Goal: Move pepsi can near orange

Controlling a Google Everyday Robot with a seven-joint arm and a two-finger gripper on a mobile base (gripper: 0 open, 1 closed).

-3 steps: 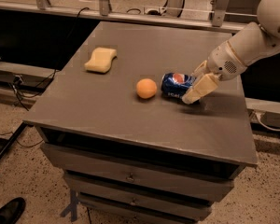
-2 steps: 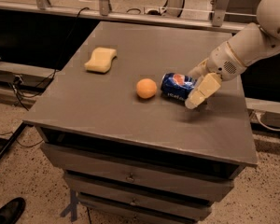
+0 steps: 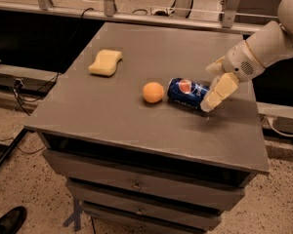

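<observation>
The pepsi can [image 3: 186,91] lies on its side on the grey table [image 3: 136,126], its left end almost touching the orange [image 3: 153,92]. My gripper [image 3: 209,87] is at the can's right end, coming in from the right on the white arm [image 3: 263,48]. Its cream fingers [image 3: 220,90] stand spread, one in front of the can's end and one behind it, and look open rather than clamped. The can's right end is partly hidden by the near finger.
A pale yellow sponge [image 3: 106,62] lies at the table's back left. The table has drawers [image 3: 136,184] below its front edge. A metal railing [image 3: 136,13] runs behind the table. A shoe [image 3: 7,222] shows on the floor at the bottom left.
The gripper has drawn back slightly to the right, so more of the can's right end shows. The can and orange have stayed in place.
</observation>
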